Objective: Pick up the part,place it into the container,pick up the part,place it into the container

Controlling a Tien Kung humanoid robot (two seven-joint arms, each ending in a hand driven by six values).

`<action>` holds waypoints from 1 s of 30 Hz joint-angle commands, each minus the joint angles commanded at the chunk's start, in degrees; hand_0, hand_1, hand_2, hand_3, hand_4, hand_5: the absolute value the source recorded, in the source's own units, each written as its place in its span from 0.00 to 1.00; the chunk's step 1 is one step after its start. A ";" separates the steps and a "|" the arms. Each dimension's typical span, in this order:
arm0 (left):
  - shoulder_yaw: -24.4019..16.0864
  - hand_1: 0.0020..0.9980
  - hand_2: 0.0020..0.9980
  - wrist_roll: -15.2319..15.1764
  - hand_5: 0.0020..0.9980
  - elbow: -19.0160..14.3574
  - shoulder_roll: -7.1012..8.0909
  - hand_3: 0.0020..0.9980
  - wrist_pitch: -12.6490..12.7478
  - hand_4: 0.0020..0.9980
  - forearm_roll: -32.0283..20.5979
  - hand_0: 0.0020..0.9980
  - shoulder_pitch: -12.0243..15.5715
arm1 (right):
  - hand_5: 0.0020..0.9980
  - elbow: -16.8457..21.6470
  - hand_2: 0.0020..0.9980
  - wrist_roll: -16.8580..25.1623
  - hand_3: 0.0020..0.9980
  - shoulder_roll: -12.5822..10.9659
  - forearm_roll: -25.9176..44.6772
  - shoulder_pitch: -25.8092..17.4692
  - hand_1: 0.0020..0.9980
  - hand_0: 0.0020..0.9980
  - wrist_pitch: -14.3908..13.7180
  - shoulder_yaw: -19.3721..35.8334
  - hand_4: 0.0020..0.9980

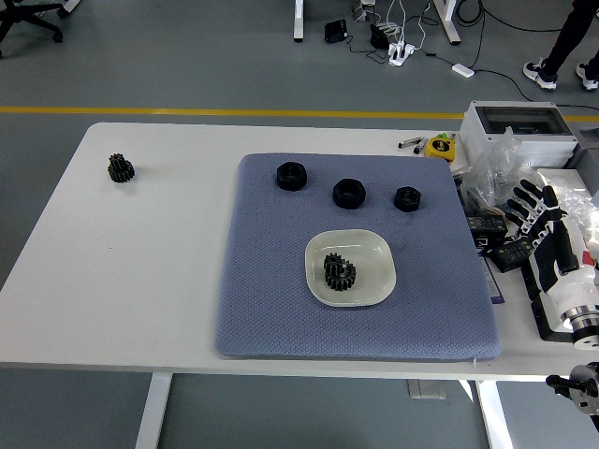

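right robot hand (pixel 541 213) fingers spread, empty; gear (pixel 339 271) in dish (pixel 372 251); no writing seems legible.

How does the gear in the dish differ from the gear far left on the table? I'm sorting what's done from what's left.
The gear in the dish lies inside the white dish on the blue mat; the gear far left sits on the bare white table, off the mat. The dish gear looks larger, being nearer the camera. Both are dark and toothed.

Black-and-white five-fingered right hand (pixel 541 220) raised at the right edge, fingers (pixel 520 198) spread and empty, white forearm sloping down toward the lower right corner.
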 joint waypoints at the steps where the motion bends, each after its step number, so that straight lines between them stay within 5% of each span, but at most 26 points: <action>1: -0.10 0.62 0.61 0.05 0.51 0.00 0.01 0.55 -0.05 0.59 0.23 0.63 0.01 | 0.97 0.13 0.84 -0.07 0.85 0.14 -0.31 -0.39 0.81 0.83 -0.20 0.25 1.00; 11: -1.38 0.62 0.61 0.58 0.51 0.08 -0.14 0.55 -0.40 0.59 2.33 0.63 0.14 | 0.97 4.38 0.83 0.43 0.86 -0.59 -3.14 -5.50 0.81 0.82 -5.57 0.08 1.00; 30: -2.18 0.62 0.60 0.60 0.50 0.30 -1.29 0.55 -0.81 0.59 3.49 0.63 0.70 | 0.96 8.36 0.82 1.38 0.83 -2.57 -2.28 -9.04 0.79 0.80 -6.56 0.53 1.00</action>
